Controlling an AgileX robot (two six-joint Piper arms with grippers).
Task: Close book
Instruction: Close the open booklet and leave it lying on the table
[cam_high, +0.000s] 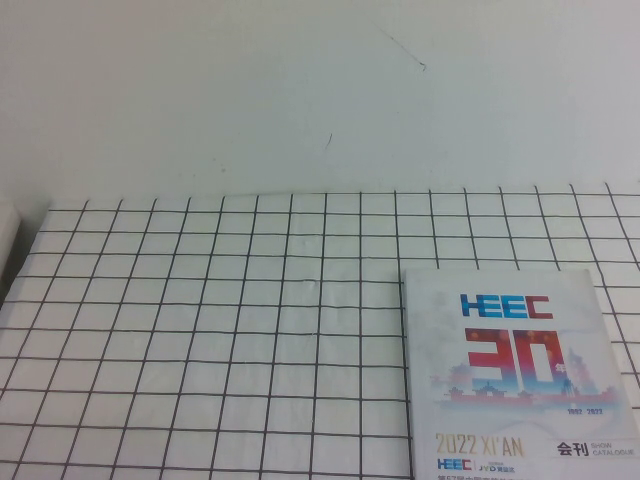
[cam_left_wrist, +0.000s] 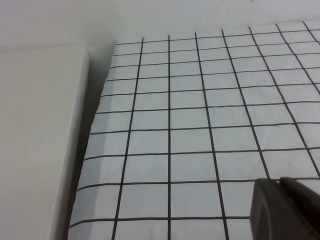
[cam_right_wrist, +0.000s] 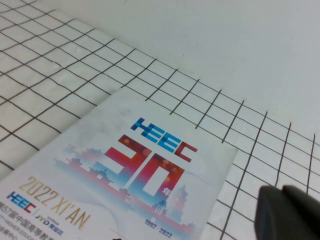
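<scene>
Starting at the left, you have a white slab (cam_left_wrist: 40, 140) lying along the left edge of the mat (cam_high: 200, 330). The two sit side by side with a narrow shadowed gap between them. The mat is a white sheet ruled with a black grid, and it covers the table as far as a pale wall (cam_high: 300, 90), which carries a couple of short dark marks (cam_high: 327, 142).

Your left gripper (cam_left_wrist: 279, 182) appears in its own wrist view, above the left part of the mat and near the slab. Its dark fingers are pressed together with only a seam between them, and they hold nothing. Only bare grid squares lie beneath it.

The middle of the mat is slightly creased, and its lines waver in places.

On the right you will find the book (cam_high: 515, 375). It lies flat on the near right part of the mat, already closed, with the front cover up. The cover is pale and reads "HEEC", with a large red-and-blue "30" above a skyline design, "2022 XI'AN" in gold lower down, and small logos below that. Its near end runs off the bottom of the high view.

Your right gripper (cam_right_wrist: 281, 190) is over bare grid just off the right edge of the book — apart from the cover, not touching it. Its fingers are also together and empty.
</scene>
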